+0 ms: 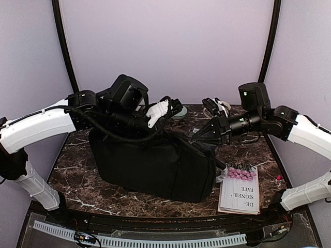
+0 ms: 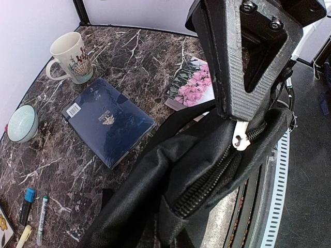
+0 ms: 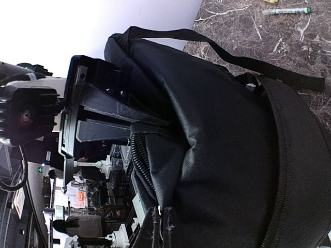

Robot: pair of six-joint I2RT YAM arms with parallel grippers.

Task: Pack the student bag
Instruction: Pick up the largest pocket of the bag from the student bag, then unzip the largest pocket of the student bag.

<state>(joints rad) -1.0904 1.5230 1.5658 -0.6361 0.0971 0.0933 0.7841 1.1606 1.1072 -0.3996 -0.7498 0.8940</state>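
Observation:
The student bag (image 1: 155, 165) is a large black fabric backpack standing mid-table. Its top edge is pulled up between both arms. My left gripper (image 1: 170, 116) is shut on the bag's upper rim beside the zipper. In the left wrist view the right gripper's black fingers hold the silver zipper pull (image 2: 239, 137). My right gripper (image 1: 197, 138) is shut on the zipper pull. In the right wrist view the left gripper pinches a fold of the bag (image 3: 222, 129) by the zipper teeth. The left gripper's fingers (image 3: 111, 108) clamp the rim.
A dark blue notebook (image 2: 106, 121), a cream mug (image 2: 72, 57), a pale green bowl (image 2: 21, 124) and pens (image 2: 41, 219) lie on the marble behind the bag. A book with pink flowers (image 1: 239, 188) lies at the front right. Another pen (image 3: 287, 10) lies near a strap.

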